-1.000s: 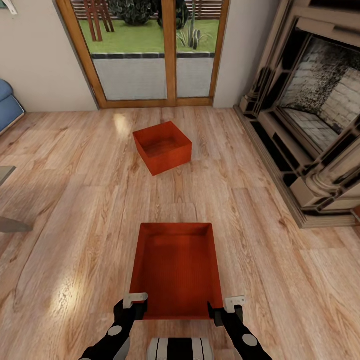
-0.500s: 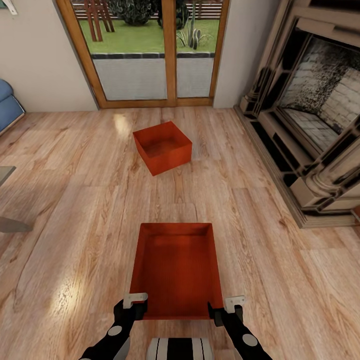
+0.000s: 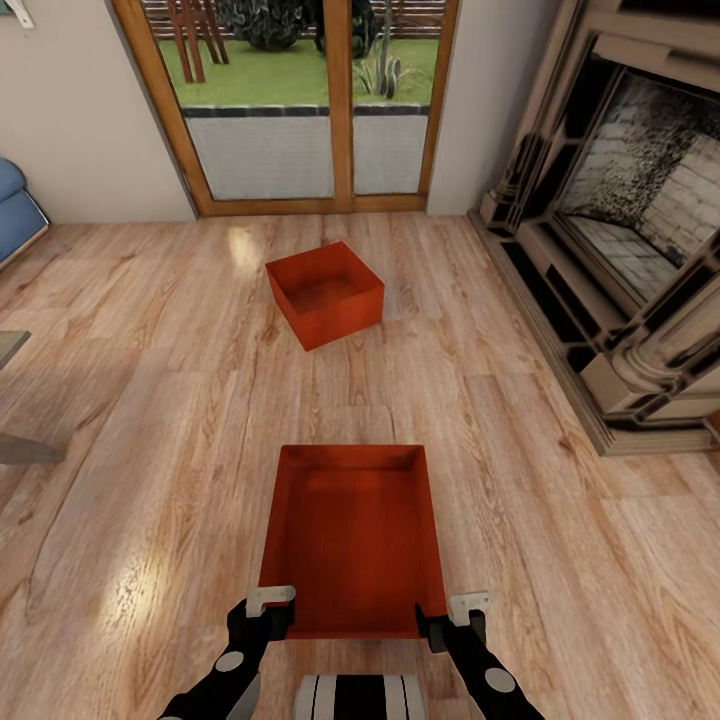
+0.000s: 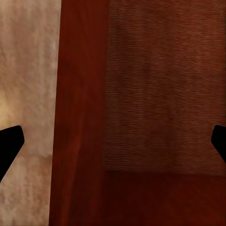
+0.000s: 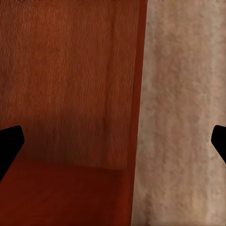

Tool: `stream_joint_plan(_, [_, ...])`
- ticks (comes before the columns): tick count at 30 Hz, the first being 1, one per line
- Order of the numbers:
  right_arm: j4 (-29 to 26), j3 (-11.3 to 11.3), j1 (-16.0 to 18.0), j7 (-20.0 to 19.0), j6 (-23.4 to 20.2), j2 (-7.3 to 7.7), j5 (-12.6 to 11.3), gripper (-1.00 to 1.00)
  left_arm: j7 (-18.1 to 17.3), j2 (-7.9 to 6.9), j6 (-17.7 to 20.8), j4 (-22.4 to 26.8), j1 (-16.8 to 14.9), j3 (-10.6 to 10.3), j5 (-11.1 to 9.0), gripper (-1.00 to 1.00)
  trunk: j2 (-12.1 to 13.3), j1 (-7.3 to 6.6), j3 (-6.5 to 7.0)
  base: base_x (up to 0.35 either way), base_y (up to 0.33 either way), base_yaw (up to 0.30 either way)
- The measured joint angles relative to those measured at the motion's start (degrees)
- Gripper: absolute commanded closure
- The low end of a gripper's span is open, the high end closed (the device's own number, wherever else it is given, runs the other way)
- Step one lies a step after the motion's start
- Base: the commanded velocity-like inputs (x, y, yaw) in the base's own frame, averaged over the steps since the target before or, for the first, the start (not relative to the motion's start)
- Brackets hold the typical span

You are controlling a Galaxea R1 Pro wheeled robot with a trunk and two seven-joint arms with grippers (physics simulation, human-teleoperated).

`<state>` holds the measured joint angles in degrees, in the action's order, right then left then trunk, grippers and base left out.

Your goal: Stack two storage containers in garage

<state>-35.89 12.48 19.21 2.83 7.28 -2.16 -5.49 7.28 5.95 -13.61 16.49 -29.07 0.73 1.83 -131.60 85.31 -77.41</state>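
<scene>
Your near storage container sits on the light wood floor right in front of you, open side up. The other container is farther off, turned a bit, near the glass doors, with the fireplace off to your right.

Your left gripper is at the box's near left corner and your right gripper at the near right corner. In both wrist views the dark fingers stand far apart, with a side wall of the box running between them — so both hands look wide open and not yet squeezing anything.

The box looks stiff and probably light, since it is empty. But its walls are thin and smooth, so it may slip or tip. I think your best hold is the two side walls, one hand on each — pinch each wall from above, near the corner, and lift both sides evenly so it stays flat.
</scene>
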Motion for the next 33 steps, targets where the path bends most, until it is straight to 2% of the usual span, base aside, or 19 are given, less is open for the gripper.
stream_joint_plan(33, [0.0, 0.0, 0.0, 0.0, 0.1, 0.00, 0.1, -1.00, 0.0, 0.00, 0.0, 0.0, 0.0, 0.0, 0.0, -1.00, -0.8, 0.44, -0.36, 0.000, 0.000, 0.000])
